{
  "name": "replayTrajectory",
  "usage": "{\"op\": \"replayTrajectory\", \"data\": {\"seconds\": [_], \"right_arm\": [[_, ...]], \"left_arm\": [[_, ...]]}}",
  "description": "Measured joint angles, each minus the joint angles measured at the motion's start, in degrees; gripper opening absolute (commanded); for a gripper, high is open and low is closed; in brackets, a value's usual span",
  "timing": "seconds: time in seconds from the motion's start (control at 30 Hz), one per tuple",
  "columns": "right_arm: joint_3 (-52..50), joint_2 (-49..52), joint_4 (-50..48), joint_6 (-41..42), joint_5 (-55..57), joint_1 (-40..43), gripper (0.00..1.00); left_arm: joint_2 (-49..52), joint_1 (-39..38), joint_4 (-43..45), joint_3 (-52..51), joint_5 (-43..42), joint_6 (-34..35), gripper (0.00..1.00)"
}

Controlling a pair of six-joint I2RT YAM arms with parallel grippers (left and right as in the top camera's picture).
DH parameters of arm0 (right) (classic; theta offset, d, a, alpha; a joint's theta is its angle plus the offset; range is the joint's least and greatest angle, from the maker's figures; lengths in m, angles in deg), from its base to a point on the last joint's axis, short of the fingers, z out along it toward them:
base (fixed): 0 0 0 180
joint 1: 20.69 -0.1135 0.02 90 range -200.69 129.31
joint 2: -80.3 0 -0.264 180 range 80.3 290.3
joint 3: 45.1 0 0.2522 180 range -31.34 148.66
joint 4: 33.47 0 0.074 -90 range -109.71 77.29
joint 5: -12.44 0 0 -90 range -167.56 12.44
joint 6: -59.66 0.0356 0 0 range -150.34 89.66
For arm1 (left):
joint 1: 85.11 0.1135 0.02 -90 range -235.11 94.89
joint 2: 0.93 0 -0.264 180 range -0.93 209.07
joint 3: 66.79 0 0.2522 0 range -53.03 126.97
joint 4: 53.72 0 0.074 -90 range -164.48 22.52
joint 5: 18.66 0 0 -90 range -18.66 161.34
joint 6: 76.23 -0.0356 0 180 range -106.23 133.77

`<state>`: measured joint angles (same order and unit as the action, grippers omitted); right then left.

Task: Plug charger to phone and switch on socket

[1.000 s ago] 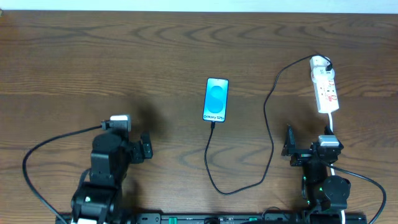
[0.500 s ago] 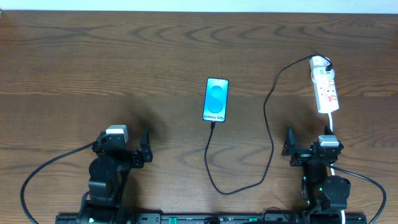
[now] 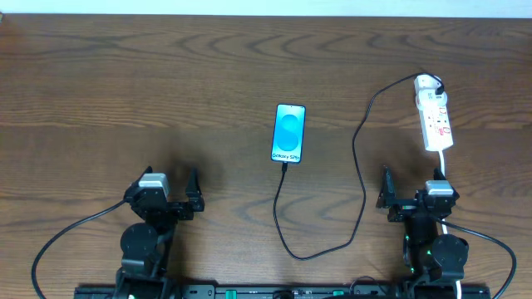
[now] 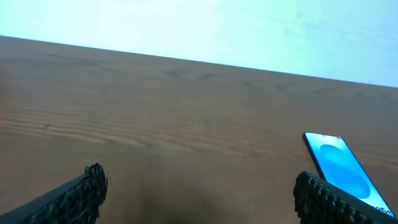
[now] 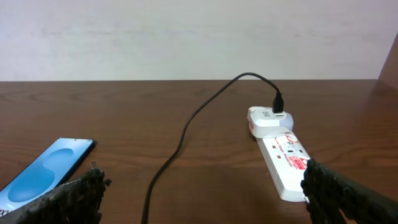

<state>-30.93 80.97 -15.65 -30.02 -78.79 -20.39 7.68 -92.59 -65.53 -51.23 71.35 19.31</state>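
A dark wooden table [image 3: 125, 75] carries a blue-screened smartphone [image 3: 288, 133] lying face up near its centre. A thin black charger cable [image 3: 362, 199] loops from the phone's near end to the far end of a white power strip [image 3: 435, 116], well apart on the right.

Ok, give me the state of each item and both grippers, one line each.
phone: lying flat, screen lit blue, cable at its bottom edge.
charger: appears plugged into the phone; other end in the socket.
socket: lying flat, switch position too small to tell.
left gripper: open, empty.
right gripper: open, empty.
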Motion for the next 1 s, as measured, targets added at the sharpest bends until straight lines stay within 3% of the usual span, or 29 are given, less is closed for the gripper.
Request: {"op": "replayTrajectory", "data": {"seconds": [0.73,1.0], "right_arm": [[0.00,0.00,0.02,0.00,0.00,0.00,0.99],[0.00,0.00,0.02,0.00,0.02,0.00,0.99]], "left_arm": [[-7.98,2.62,-3.45,-0.74,-0.09,-0.28,0.98],[-7.98,2.62,-3.48,-0.72,-0.09,-7.15,0.98]]}}
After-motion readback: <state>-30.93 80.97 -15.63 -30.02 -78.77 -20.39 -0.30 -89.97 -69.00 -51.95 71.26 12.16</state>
